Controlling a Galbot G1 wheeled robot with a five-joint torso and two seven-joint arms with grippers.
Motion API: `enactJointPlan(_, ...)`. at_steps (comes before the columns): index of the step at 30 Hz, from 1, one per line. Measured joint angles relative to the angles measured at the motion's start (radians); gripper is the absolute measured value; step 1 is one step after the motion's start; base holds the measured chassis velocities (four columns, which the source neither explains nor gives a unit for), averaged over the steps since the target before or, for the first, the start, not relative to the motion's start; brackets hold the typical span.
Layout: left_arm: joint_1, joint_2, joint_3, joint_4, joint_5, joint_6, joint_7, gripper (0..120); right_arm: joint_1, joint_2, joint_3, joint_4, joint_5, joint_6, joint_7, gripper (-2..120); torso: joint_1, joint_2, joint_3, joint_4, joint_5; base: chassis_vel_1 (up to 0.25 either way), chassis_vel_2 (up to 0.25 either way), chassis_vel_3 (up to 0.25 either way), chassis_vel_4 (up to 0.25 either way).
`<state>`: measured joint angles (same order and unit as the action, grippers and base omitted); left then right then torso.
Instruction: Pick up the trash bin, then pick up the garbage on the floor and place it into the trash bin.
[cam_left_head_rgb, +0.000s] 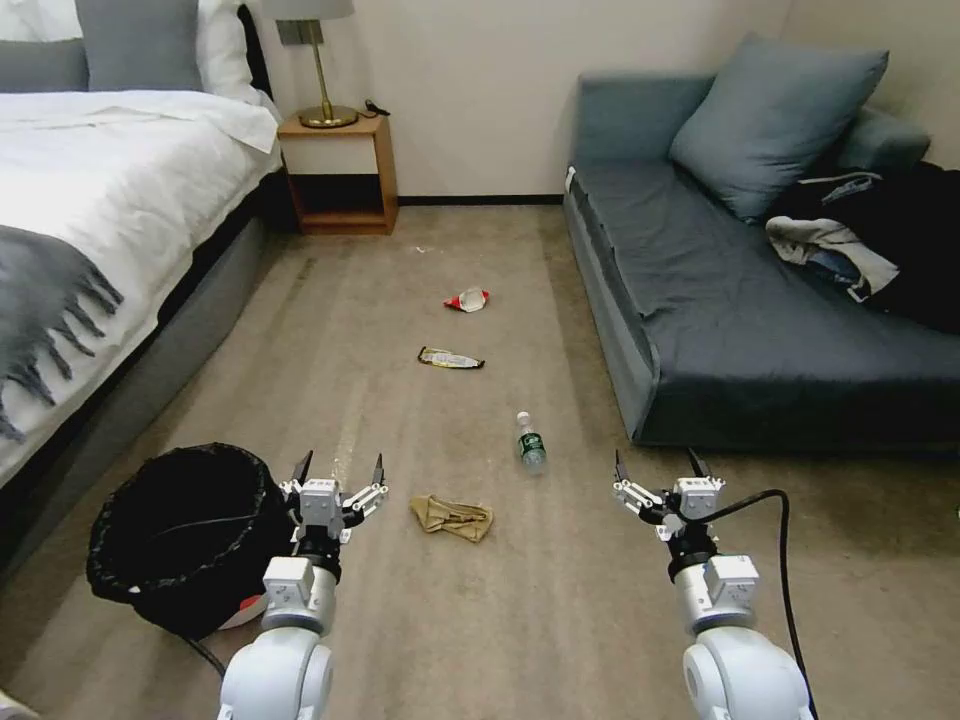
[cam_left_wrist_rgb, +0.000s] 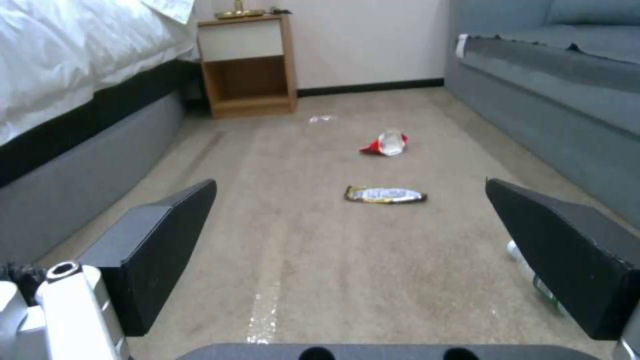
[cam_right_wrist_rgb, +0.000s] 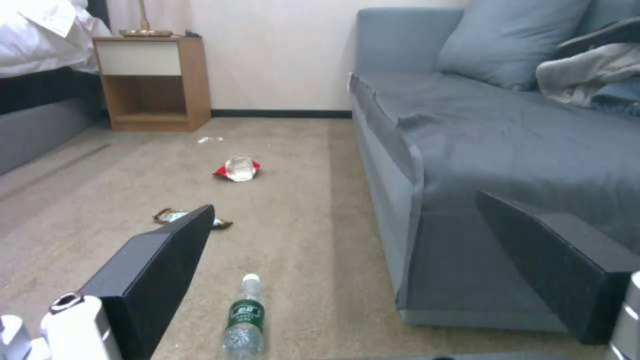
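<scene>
The trash bin (cam_left_head_rgb: 180, 535), lined with a wrinkly black bag, stands on the carpet at the lower left, just left of my left gripper (cam_left_head_rgb: 339, 465), which is open and holds nothing. Garbage lies ahead on the floor: a tan paper wad (cam_left_head_rgb: 452, 517) between my arms, a clear bottle with a green label (cam_left_head_rgb: 531, 444) (cam_right_wrist_rgb: 244, 320), a black-gold wrapper (cam_left_head_rgb: 450, 358) (cam_left_wrist_rgb: 385, 194) and a red-white wrapper (cam_left_head_rgb: 467, 299) (cam_left_wrist_rgb: 387, 144) (cam_right_wrist_rgb: 237, 169) farther off. My right gripper (cam_left_head_rgb: 656, 463) hovers open and empty, right of the bottle.
A bed (cam_left_head_rgb: 90, 200) with white linen runs along the left. A grey sofa (cam_left_head_rgb: 760, 330) with a cushion and clothes (cam_left_head_rgb: 830, 250) lines the right. A wooden nightstand (cam_left_head_rgb: 338, 175) with a lamp stands at the far wall. Carpet lies between.
</scene>
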<state>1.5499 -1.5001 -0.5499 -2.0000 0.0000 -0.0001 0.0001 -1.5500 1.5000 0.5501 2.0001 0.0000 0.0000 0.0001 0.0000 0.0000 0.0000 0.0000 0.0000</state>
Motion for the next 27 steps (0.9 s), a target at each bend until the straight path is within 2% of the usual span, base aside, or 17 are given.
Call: enactJointPlan(27,0.0,0.0,0.0,0.0,0.0,0.0,0.0,100,0.0,0.0,0.0,0.0,0.0,0.0,0.0,100,0.0,0.0,0.0,0.0,0.0,0.0,0.0,0.0,0.0)
